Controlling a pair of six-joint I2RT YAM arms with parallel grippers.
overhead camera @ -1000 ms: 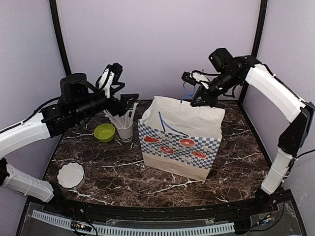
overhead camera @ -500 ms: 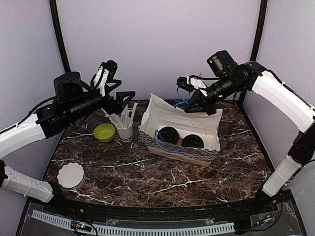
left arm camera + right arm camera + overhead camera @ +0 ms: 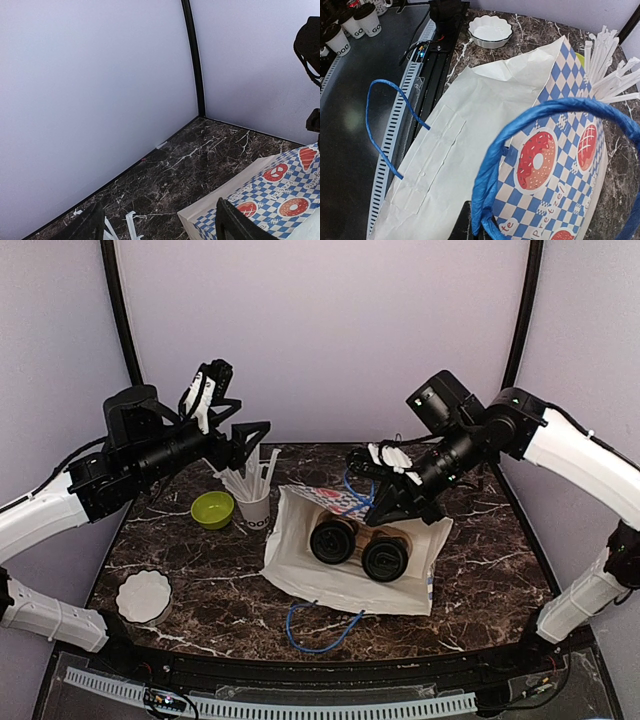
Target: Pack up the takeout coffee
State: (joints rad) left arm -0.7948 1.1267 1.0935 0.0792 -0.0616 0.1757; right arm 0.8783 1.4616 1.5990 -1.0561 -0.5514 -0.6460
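The takeout coffee shows as two black lids (image 3: 333, 540) (image 3: 385, 560) inside the mouth of a white paper bag (image 3: 330, 585). The bag has blue checks and doughnut prints and lies tipped toward the table's front. My right gripper (image 3: 378, 498) sits at the bag's rear edge, shut on the bag's blue rope handle (image 3: 352, 488). In the right wrist view that handle (image 3: 520, 135) loops from the gripper (image 3: 492, 232) across the bag's printed side (image 3: 560, 165). My left gripper (image 3: 243, 436) hovers open and empty at the back left, its fingers (image 3: 235, 225) above the cup of straws.
A cup of white straws (image 3: 254, 502) and a green bowl (image 3: 212, 508) stand left of the bag. A white scalloped bowl (image 3: 143, 595) sits front left. The bag's other blue handle (image 3: 320, 635) sticks out in the air toward the front edge. More lidded cups (image 3: 350, 27) stand beyond that edge.
The bag went from upright to tipped toward the front as my right gripper swung level toward the front and slightly left with the rear handle. The two lids came into view. The left arm barely shifted.
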